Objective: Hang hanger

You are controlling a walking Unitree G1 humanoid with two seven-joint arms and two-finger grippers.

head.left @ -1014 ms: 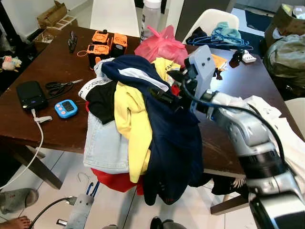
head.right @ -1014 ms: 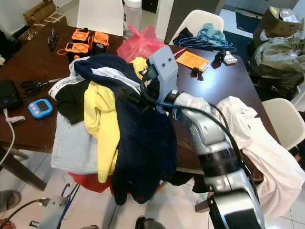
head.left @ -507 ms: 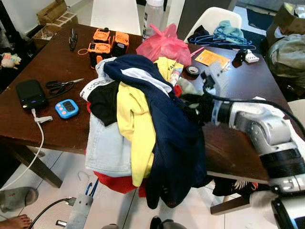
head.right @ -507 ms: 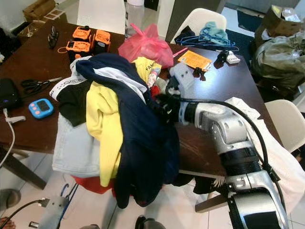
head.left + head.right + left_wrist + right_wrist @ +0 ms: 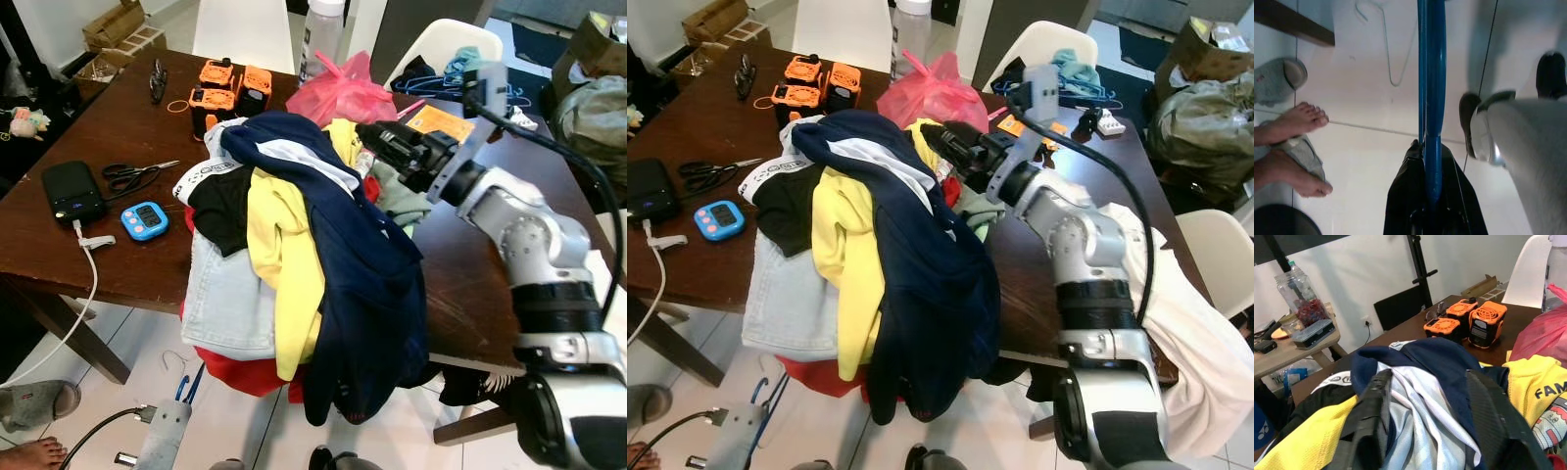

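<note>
My left gripper (image 5: 1431, 196) hangs low beside the table, shut on a blue hanger (image 5: 1431, 88) that points down at the tiled floor; a bit of that hanger (image 5: 187, 385) shows above the silver left arm (image 5: 162, 436). My right gripper (image 5: 372, 137) hovers open over the top of a clothes pile (image 5: 294, 245) of navy, yellow, denim and red garments. Its two fingers (image 5: 1371, 431) stand apart above the navy and white cloth (image 5: 1420, 382), holding nothing. More blue hangers (image 5: 1068, 93) lie on a white chair behind the table.
On the brown table (image 5: 88, 264) lie scissors (image 5: 127, 174), a blue timer (image 5: 143, 219), a black power bank (image 5: 71, 193) with a white cable, orange devices (image 5: 225, 86) and a pink bag (image 5: 343, 93). A person's bare feet (image 5: 1293, 147) and slippers are on the floor. White cloth (image 5: 1185, 343) drapes the table's right edge.
My right arm has risen out of the pile's right side and swung back, and its gripper now points over the pile's top. The left arm has stayed low.
</note>
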